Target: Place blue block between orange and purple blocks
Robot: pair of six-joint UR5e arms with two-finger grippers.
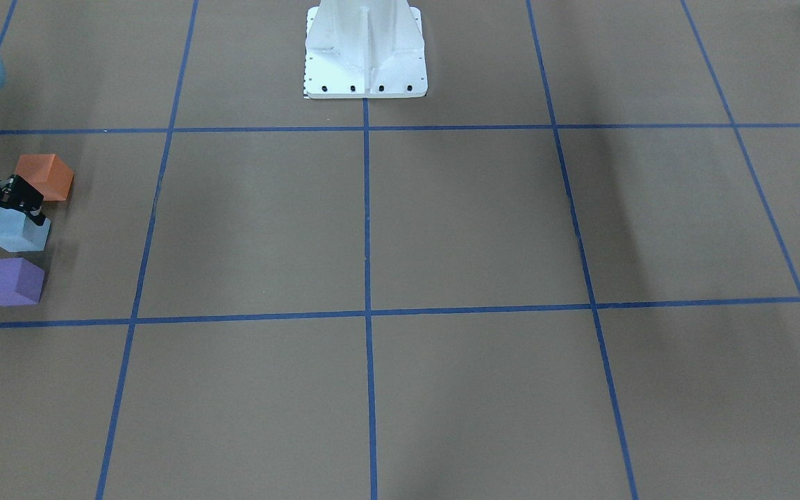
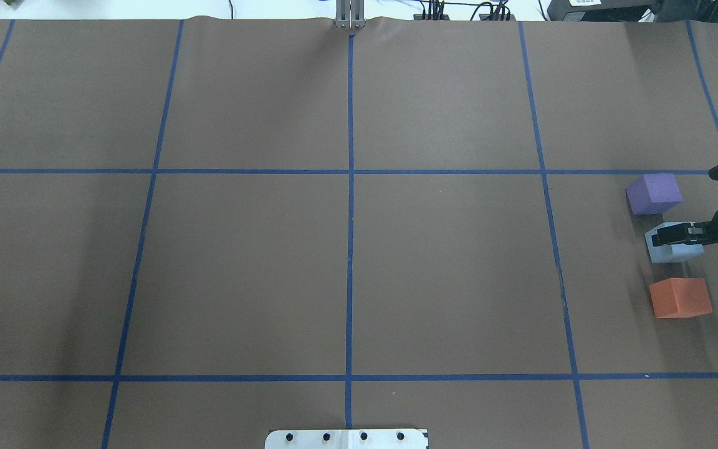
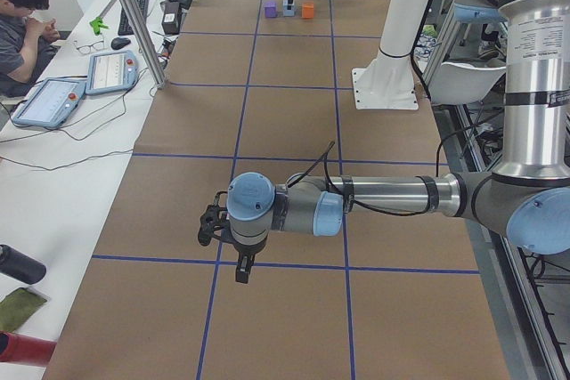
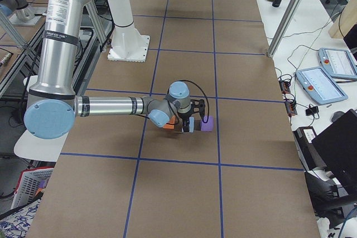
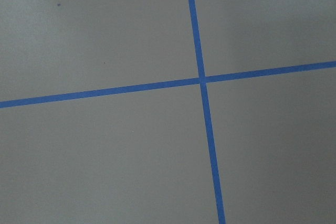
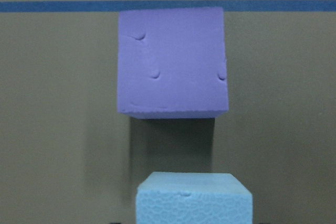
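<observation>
The light blue block point(image 1: 17, 232) sits on the brown table between the orange block point(image 1: 44, 177) and the purple block point(image 1: 10, 281), in one row near the table's end on my right. My right gripper point(image 1: 25, 208) reaches in from the table's edge and is open over the blue block point(image 2: 674, 249), which rests low on the table. The right wrist view shows the purple block point(image 6: 172, 61) ahead and the blue block point(image 6: 194, 200) at the bottom edge. My left gripper point(image 3: 239, 264) hangs over bare table far from the blocks; I cannot tell whether it is open.
The white robot base point(image 1: 365, 52) stands at mid table. Blue tape lines point(image 2: 350, 187) divide the brown table into squares. In the exterior left view a person point(image 3: 22, 24) sits at a side desk with tablets point(image 3: 80, 86).
</observation>
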